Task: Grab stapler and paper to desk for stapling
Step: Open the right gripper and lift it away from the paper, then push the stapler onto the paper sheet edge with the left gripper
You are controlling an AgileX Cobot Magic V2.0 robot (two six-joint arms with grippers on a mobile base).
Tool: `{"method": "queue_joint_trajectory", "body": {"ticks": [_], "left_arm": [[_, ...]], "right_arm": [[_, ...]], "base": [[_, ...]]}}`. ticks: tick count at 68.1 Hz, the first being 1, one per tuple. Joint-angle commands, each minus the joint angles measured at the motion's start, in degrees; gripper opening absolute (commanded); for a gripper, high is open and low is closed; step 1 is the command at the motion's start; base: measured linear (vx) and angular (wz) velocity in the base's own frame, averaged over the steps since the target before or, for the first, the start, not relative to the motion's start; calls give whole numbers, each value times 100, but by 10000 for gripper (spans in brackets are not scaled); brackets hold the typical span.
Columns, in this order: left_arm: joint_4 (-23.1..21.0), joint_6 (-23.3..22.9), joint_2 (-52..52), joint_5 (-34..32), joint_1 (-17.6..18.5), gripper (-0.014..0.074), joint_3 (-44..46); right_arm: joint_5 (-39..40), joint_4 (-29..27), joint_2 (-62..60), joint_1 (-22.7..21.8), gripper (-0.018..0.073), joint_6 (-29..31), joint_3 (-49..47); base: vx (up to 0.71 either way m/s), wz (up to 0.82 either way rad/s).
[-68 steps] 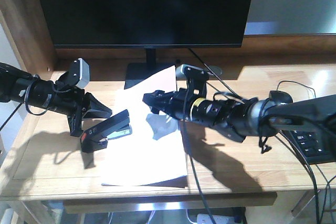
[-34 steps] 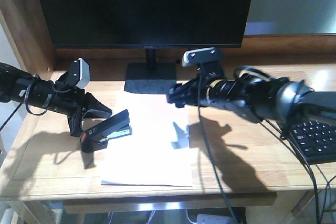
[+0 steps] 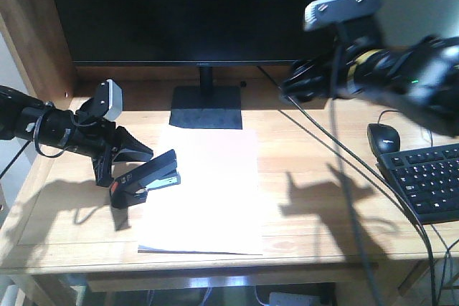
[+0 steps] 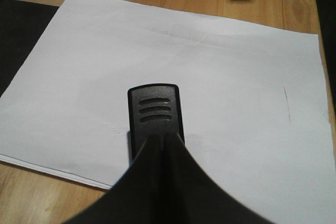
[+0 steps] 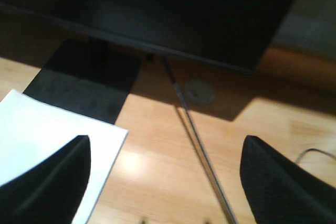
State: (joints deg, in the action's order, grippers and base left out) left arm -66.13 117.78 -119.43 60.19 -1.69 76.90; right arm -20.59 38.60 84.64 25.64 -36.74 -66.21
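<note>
Both items are shown delivered in front: paper (image 3: 204, 191) released flat at the middle of the table (image 3: 323, 177), right hand (image 3: 292, 85) now raised away toward the back edge. Left wrist: left hand (image 4: 157, 145) clenched above the stapler (image 4: 155, 109) over the paper. Right wrist: fingers (image 5: 55, 177) spread, empty.

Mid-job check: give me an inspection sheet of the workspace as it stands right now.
Surface: desk, light wood, sunlit patches.
Job's things: paper flat before the monitor stand; stapler on its left edge.
Clutter: mouse and keyboard at right.
Grippers: left gripper shut above the stapler; right gripper open, empty, raised near the monitor.
Cables: cable crossing the desk to its front edge.
Surroundings: monitor dark; wooden panel at left.
</note>
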Motion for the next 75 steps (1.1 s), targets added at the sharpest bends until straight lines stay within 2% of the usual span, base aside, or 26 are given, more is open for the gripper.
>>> {"method": "queue_joint_trajectory", "body": {"ticks": [1,13,33,75], "left_arm": [[-311,-53,293,220,40,-6,138],[-311,-53,293,220,40,-6,138],[-311,-53,293,220,40,-6,138],[-311,-53,293,220,40,-6,138]], "right_arm": [[-104,137,-669,-25,565,201,-147],[-263,85,-1529,-25,565,322,-5],[249,78,-3393,-25,565,313,1535],[246,-72,-7518,-25,563,298,4229]], "base": [[0,0],[0,0],[0,0],[0,0]]}}
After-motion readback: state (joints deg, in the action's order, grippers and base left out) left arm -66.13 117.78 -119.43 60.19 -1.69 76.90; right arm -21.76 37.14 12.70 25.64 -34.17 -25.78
